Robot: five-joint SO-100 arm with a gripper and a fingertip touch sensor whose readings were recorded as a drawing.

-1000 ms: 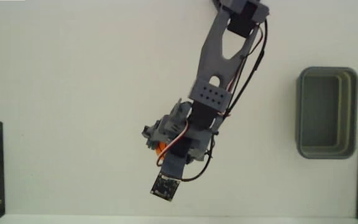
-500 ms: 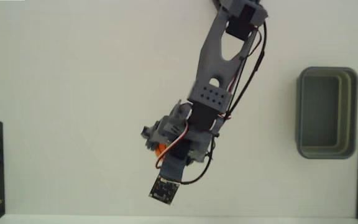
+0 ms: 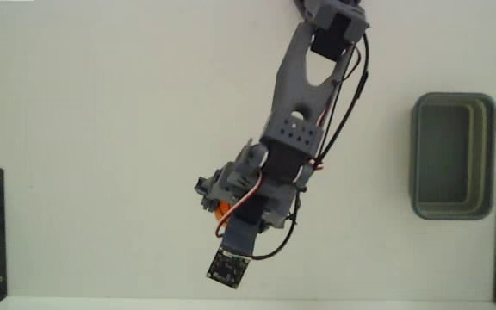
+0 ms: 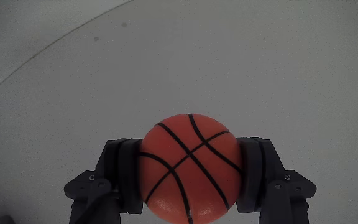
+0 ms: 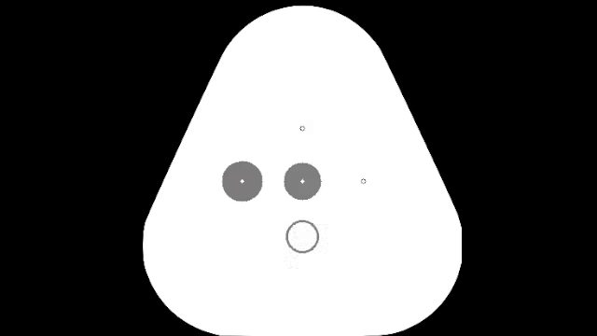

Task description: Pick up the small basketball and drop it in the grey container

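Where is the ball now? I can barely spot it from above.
The ball sits between the gripper fingers in the wrist view; in the fixed view it is lower centre, far left of the tub.

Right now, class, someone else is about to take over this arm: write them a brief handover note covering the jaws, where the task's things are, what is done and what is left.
Gripper: jaws shut on the small orange basketball with black seam lines, one finger on each side in the wrist view.
Grey-green rectangular plastic tub: at the right edge of the fixed view, empty, well clear of the arm.
Done: ball grasped.
Left: carry it over to the tub and release it inside.
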